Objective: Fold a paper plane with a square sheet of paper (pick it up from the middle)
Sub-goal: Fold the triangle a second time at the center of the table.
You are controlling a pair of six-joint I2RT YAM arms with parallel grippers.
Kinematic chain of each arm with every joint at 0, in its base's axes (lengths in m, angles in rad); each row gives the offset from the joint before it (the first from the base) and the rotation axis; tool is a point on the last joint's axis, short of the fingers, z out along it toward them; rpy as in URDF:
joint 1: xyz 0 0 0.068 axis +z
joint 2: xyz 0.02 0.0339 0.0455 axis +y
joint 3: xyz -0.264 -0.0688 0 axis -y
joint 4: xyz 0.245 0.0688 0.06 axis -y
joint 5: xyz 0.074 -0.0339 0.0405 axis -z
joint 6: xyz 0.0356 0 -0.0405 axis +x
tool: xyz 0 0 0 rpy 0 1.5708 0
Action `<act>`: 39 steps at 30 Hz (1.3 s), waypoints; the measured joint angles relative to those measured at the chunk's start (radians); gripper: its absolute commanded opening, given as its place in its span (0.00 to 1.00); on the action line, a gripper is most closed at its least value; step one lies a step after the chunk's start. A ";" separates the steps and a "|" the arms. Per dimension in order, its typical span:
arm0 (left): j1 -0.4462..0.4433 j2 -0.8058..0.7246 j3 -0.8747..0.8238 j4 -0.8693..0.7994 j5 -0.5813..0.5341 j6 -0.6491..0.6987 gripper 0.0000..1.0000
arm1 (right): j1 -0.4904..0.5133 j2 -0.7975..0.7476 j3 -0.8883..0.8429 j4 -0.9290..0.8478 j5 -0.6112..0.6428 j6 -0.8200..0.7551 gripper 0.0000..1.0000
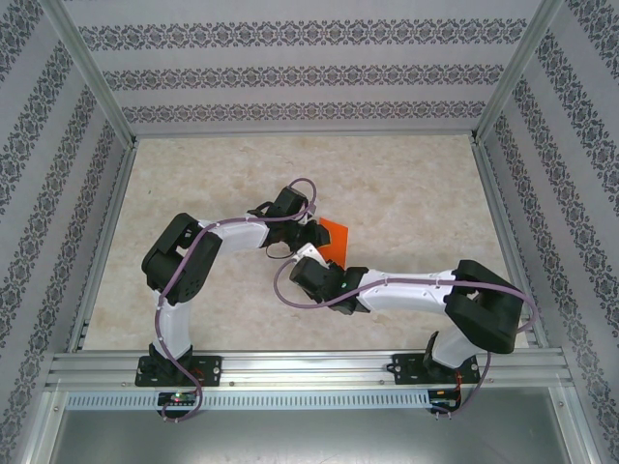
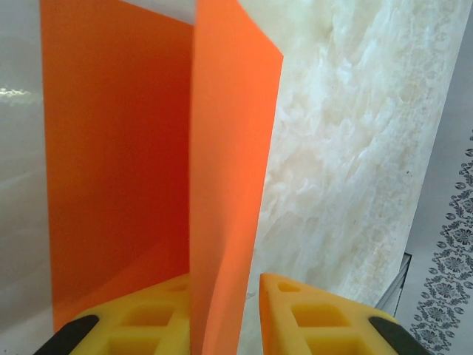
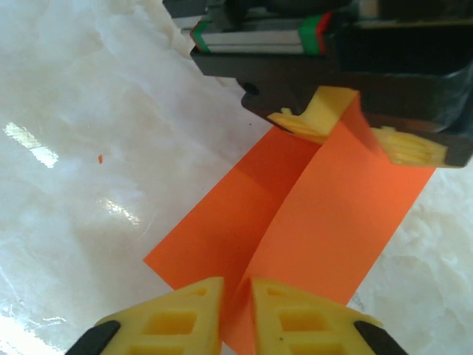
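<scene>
The square sheet of paper (image 1: 336, 237) is bright orange and creased down its middle, with the crease raised off the marble table. My left gripper (image 1: 314, 232) is part open around one end of that raised crease. In the left wrist view the sheet (image 2: 118, 148) stands upright between the yellow fingers of the left gripper (image 2: 225, 285), against one finger, with a small gap to the other tip. My right gripper (image 3: 236, 285) is closing on the near end of the crease of the sheet (image 3: 325, 207), facing the left gripper (image 3: 355, 129) at the far end.
The marble tabletop (image 1: 406, 193) is bare around the paper. Patterned walls and metal rails (image 1: 290, 367) enclose it. Both arms meet near the table's middle, the right forearm (image 1: 406, 288) lying low across the near right.
</scene>
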State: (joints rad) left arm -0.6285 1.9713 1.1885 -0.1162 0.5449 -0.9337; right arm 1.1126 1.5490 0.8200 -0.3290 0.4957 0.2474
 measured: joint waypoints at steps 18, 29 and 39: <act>0.047 -0.196 -0.022 -0.152 -0.194 0.023 0.47 | -0.114 -0.020 0.080 0.003 -0.235 0.083 0.00; 0.085 -0.322 -0.156 -0.197 -0.282 0.013 0.24 | -0.217 0.030 0.085 0.139 -0.501 0.221 0.00; 0.069 -0.370 -0.281 -0.205 -0.282 -0.026 0.07 | -0.271 0.037 -0.027 0.299 -0.648 0.336 0.00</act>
State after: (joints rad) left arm -0.5591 1.6016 0.9077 -0.3210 0.2626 -0.9596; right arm 0.8413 1.5860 0.7929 -0.0303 -0.1520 0.5838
